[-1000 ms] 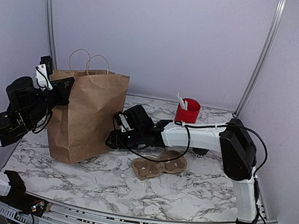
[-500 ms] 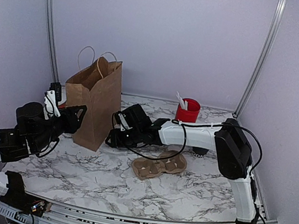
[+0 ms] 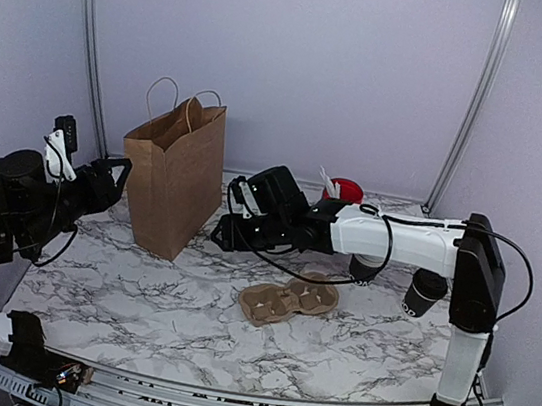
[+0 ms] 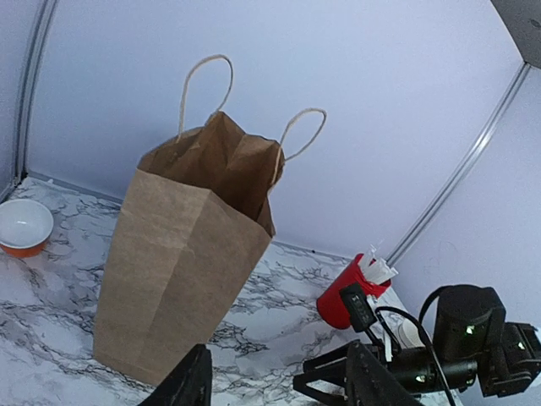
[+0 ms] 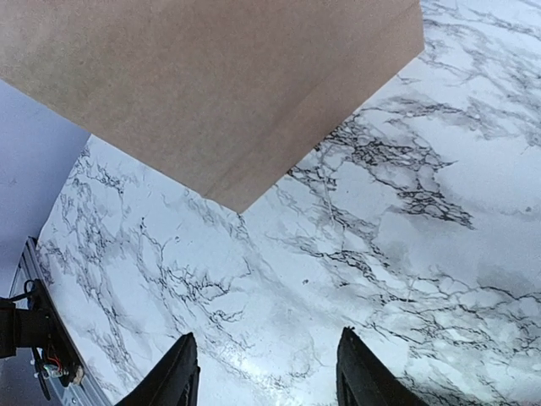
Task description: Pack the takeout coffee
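A black cup with a dark top, the takeout coffee [image 3: 426, 292], stands at the right side of the marble table beside my right arm's upright link. The brown paper bag [image 3: 175, 182] [image 4: 190, 254] stands upright and open at the back left. My left gripper [image 3: 113, 179] [image 4: 279, 385] hangs open just left of the bag, holding nothing. My right gripper [image 3: 226, 229] [image 5: 266, 372] is open low over the table, a short way right of the bag's base [image 5: 228, 93], also with nothing in it.
A cardboard cup carrier [image 3: 290, 300] lies mid-table. A red cup with white utensils [image 3: 344, 189] [image 4: 351, 292] stands at the back behind my right arm. Another black cup [image 3: 363, 268] sits under that arm. An orange bowl [image 4: 24, 226] stands left of the bag.
My left gripper has opened, let go of the bag and pulled back to the left. The bag has swung to stand free. My right arm drew back slightly, uncovering the black cups.
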You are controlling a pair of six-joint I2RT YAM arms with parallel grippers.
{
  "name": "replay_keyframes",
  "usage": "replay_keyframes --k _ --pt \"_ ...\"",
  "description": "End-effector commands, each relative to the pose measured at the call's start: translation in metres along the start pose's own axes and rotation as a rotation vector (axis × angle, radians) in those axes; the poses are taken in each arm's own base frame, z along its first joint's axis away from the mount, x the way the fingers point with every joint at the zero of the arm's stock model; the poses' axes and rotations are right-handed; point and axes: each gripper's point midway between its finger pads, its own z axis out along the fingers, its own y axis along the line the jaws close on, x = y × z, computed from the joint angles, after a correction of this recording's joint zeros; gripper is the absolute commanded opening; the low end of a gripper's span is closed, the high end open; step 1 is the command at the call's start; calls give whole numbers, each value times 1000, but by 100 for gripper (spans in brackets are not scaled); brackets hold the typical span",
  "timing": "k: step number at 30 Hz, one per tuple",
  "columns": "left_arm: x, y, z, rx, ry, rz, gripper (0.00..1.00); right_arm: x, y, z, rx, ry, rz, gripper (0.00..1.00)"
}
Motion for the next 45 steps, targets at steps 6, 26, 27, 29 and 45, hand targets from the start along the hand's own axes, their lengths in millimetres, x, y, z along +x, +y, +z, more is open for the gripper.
replay_keyframes --k 6,26,27,29,45 --pt "-59 18 14 -336 85 117 57 -10 1 -57 71 -68 -60 57" --pt "-127 58 155 -354 333 196 63 -2 -14 -150 130 -168 -51 71" --pt "-126 60 163 -343 348 191 64 -2 -14 -154 130 -175 -48 71" --pt "-124 61 178 -323 367 201 66 -2 -15 -161 131 -189 -42 71" --pt "-96 95 246 -405 454 342 62 7 -33 -197 193 -218 -11 73"
